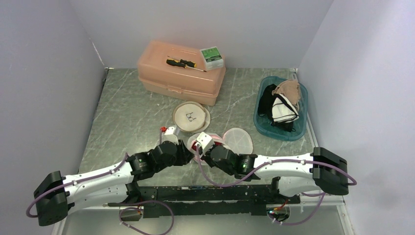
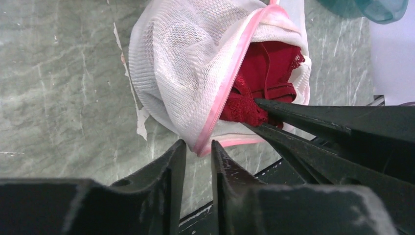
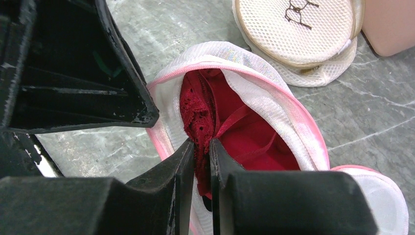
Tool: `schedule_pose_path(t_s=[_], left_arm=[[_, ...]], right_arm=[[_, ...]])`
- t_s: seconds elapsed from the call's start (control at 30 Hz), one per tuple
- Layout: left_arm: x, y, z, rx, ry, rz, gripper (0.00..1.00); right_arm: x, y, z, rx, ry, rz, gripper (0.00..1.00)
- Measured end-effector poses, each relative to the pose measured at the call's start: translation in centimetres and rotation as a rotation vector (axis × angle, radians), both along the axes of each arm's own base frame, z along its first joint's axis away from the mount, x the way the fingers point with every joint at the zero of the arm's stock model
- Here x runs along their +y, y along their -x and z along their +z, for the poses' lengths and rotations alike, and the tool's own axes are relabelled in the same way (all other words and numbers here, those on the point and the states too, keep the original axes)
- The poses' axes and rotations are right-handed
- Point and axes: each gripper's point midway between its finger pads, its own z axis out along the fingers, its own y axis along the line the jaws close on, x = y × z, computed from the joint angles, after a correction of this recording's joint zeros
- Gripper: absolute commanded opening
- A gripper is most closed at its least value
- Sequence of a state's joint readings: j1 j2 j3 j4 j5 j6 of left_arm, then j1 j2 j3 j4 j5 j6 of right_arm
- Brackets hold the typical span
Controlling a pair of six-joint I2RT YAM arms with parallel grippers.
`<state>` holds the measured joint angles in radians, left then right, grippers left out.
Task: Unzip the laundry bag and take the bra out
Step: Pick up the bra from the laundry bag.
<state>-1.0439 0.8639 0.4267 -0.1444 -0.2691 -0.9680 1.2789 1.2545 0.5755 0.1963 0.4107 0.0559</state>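
Grey-green marbled desk (image 1: 122,107) fills the floor of a white-walled booth, and both arms reach in over its near middle, wrists almost meeting. Between them lies the laundry bag (image 2: 181,63), a white mesh pouch with a pink zip hem, already gaping. The bra (image 3: 235,132), dark red with lace edging, sits inside it and shows through the mouth.

On the right gripper (image 3: 201,147) the jaws are pressed together on a fold of the red lace at the near lip of the opening, a sensible spot, since that edge is the part of the bra nearest the way out. On the left gripper (image 2: 199,149) the jaws stand a little apart with the pink hem just at their tips (whether they nip it I cannot tell). My guess is that this arm is there to steady the mesh so the bag does not follow the bra out.

From the left wrist, the zip line runs straight from the far side down to the left jaws, which is the long axis of the mouth. The mouth faces up and towards the right arm. The lace band runs lengthwise into the right jaws.

A second round mesh bag (image 3: 293,24) lies just beyond, unopened.
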Motion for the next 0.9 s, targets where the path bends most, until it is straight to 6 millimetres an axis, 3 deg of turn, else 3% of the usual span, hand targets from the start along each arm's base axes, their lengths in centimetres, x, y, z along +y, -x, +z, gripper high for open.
schedule_pose_path(t_s=[0.13, 0.3, 0.5, 0.7, 0.8, 0.9], left_arm=[[-0.6, 0.0, -0.7, 0.012, -0.009, -0.013, 0.03], [-0.9, 0.0, -1.5, 0.027, -0.026, -0.023, 0.03], [-1.1, 0.0, -1.5, 0.029, -0.025, -0.027, 0.03], [-1.3, 0.0, -0.9, 0.019, -0.001, -0.032, 0.03], [-1.3, 0.0, -0.7, 0.015, 0.006, -0.033, 0.03], [-1.3, 0.0, -0.7, 0.015, 0.006, -0.033, 0.03]], right_arm=[[0.0, 0.1, 0.2, 0.008, -0.014, -0.003, 0.38], [0.3, 0.4, 0.6, 0.026, -0.042, 0.003, 0.52], [0.3, 0.5, 1.1, 0.036, -0.068, -0.001, 0.54], [0.7, 0.4, -0.2, 0.049, -0.026, -0.002, 0.55], [0.6, 0.3, -0.9, 0.055, -0.006, -0.007, 0.43], [0.6, 0.2, -0.9, 0.06, -0.011, -0.019, 0.42]])
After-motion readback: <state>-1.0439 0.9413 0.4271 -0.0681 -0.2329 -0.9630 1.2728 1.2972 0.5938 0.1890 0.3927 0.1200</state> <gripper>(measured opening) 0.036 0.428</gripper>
